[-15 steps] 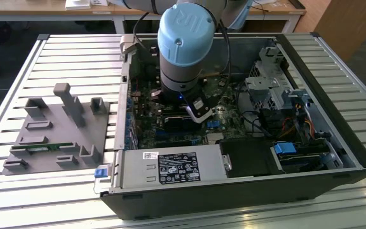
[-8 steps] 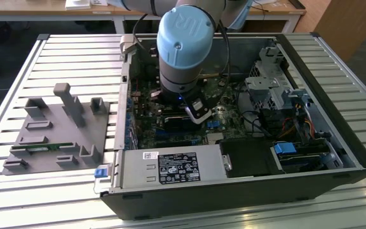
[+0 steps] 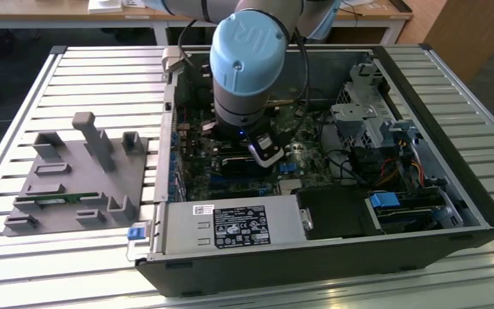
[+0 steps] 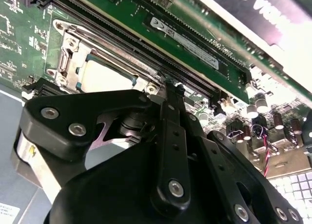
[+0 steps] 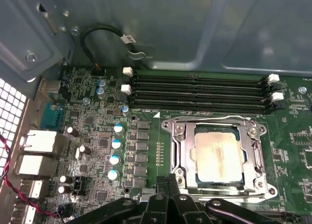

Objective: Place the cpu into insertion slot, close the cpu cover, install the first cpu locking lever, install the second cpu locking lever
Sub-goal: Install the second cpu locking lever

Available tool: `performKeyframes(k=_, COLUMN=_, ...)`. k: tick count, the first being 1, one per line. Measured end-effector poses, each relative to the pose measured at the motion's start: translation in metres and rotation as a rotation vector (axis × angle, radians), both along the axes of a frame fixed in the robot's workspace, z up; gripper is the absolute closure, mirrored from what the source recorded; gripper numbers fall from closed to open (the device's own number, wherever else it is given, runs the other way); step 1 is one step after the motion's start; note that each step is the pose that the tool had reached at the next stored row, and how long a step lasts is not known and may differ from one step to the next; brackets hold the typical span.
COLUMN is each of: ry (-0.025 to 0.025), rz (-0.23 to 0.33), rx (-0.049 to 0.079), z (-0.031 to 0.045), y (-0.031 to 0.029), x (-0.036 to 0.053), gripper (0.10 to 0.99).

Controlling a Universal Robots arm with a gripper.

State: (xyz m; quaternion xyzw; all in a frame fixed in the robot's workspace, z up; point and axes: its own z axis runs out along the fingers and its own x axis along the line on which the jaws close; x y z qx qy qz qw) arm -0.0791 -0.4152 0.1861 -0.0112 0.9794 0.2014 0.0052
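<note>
Item: cpu (image 5: 218, 155), seated in the insertion slot (image 5: 183, 158), cpu cover (image 5: 255, 158) lowered over it. Pincer (image 5: 168, 181), pressed together and empty, is held at the socket's near edge. Step judged in hand: locking levers. A precise hook-and-press on a thin lever is called for.

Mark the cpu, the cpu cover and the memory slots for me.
cpu (image 5: 218, 157): first wrist view, middle of its metal top.
cpu cover (image 5: 184, 158): first wrist view, side bar of the frame.
memory slots (image 5: 200, 93): first wrist view, middle of the rows.
</note>
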Motion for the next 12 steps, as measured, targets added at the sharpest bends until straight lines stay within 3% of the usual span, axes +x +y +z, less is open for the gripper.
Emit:
performKeyframes(k=7, ry=0.0001, rz=0.000, rx=0.004, z=-0.0026, y=0.0010, x=-0.0019, gripper=0.980)
performKeyframes(k=12, ry=0.0000, rz=0.000, rx=0.004, z=0.0044, y=0.0010, x=-0.0025, gripper=0.980)
